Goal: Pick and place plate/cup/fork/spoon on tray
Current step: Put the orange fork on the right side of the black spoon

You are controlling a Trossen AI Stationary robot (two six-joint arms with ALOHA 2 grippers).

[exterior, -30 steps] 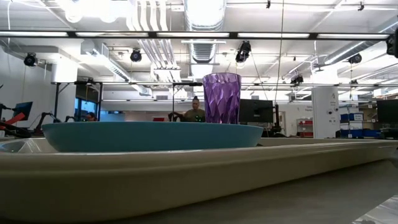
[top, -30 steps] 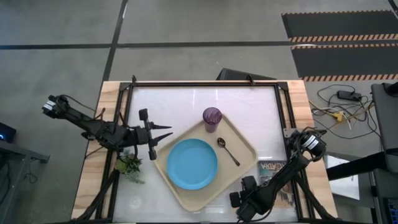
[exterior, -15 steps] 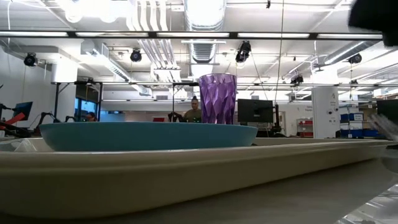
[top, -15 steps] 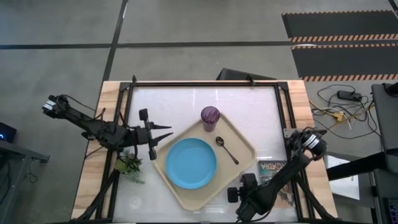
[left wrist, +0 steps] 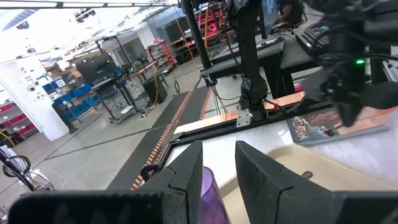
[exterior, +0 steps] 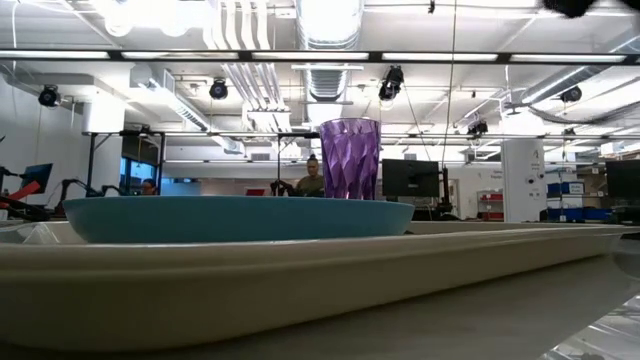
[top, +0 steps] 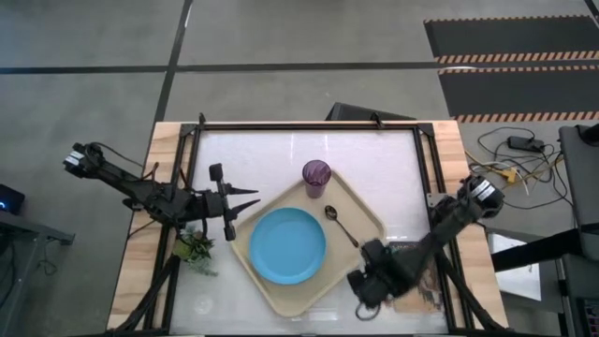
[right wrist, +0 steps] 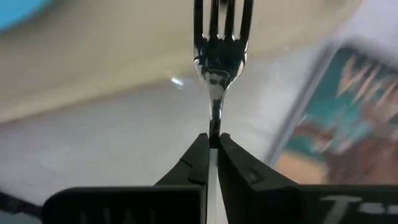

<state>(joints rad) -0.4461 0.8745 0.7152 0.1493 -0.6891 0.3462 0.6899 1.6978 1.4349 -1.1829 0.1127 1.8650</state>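
We see the fork (right wrist: 215, 50) pinched by its neck in the right gripper (right wrist: 212, 152) just off the tray (top: 360, 208) near corner beside the book (top: 412, 251) — plate (top: 288, 246), cup (top: 316, 177), spoon (top: 342, 226) on tray — left gripper (top: 245, 207) spread, empty, beside the tray's left edge.

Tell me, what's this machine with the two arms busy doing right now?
It is loading dishes onto a beige tray. The blue plate, the purple cup and the dark spoon are on it already. The right gripper is pinching the fork by its stem, near the tray's edge beside a printed book. The left gripper waits open beside the tray's other side, holding nothing.
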